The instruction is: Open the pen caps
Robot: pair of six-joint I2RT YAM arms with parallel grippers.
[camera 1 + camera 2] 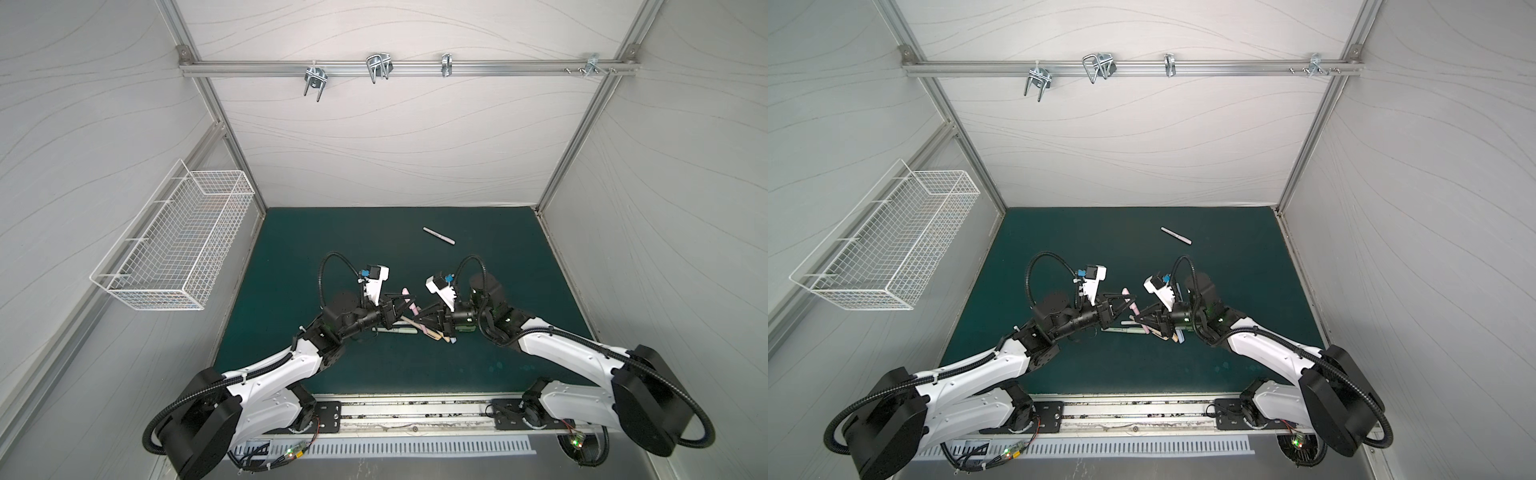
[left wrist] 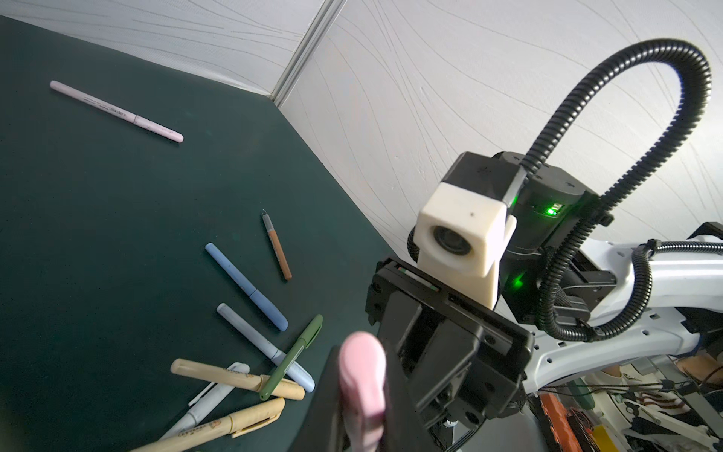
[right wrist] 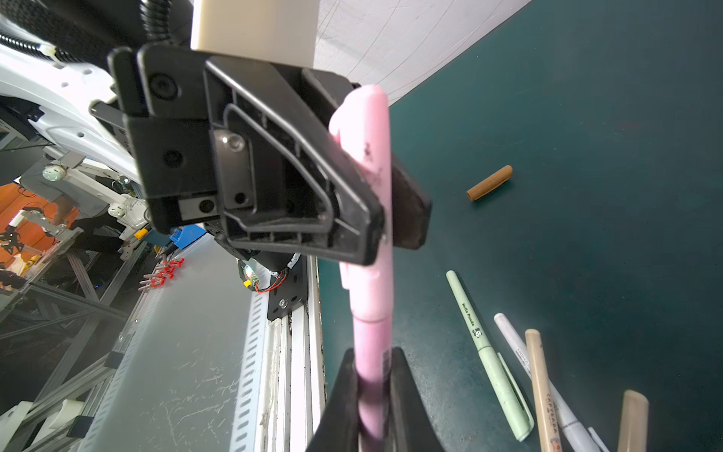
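Pink pen [image 1: 414,308] aloft, cap [image 3: 362,129] angled toward back wall [image 1: 395,145], left gripper [image 3: 385,223] clenching cap, right gripper [image 3: 371,375] clenching barrel [image 3: 371,340]

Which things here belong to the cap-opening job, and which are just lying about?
Job:
- pink pen, gripped by left hand and right hand
- pile of pens
- far pink pen
- uncapped brown pen
- loose brown cap

Lying about:
- wire basket
- rail hooks
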